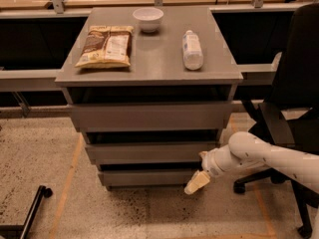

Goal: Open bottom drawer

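While my arm stretches in from the right, low beside the cabinet, my tool hangs at the right end of the bottom drawer, just in front of its flat grey panel. I cannot tell whether it touches the panel. The tool is fully open, and it has hold of nothing.

The bottom drawer is the lowest of three grey fronts. It sits just above the speckled floor, set back under the middle drawer, with a dark gap between them.

On the surface, a bag lies flat near the left edge. A white bowl stands at the middle of the back edge. A bottle lies on its side toward the right edge. A black chair stands right of the cabinet, behind my arm.
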`<state>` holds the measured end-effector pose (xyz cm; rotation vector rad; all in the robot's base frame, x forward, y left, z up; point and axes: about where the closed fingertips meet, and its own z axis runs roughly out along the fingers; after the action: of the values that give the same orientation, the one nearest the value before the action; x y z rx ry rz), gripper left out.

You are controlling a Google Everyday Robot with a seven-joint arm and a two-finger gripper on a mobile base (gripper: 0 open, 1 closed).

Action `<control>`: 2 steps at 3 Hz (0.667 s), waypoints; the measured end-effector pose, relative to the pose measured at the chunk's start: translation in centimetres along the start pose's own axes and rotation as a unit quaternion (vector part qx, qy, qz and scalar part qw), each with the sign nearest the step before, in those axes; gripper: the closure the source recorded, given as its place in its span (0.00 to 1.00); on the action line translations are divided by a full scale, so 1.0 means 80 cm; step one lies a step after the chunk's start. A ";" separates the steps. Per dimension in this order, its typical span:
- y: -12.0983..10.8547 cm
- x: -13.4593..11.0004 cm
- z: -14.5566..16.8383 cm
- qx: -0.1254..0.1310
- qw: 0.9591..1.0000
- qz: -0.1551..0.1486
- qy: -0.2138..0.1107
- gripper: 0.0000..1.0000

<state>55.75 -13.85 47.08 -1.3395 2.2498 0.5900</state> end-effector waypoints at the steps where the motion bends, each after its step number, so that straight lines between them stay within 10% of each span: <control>1: -0.013 0.024 0.026 -0.014 1.000 0.001 -0.013 0.00; 2: -0.044 0.059 0.080 -0.032 0.998 0.016 -0.058 0.00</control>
<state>57.89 -15.05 38.75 -1.2665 2.1787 0.7373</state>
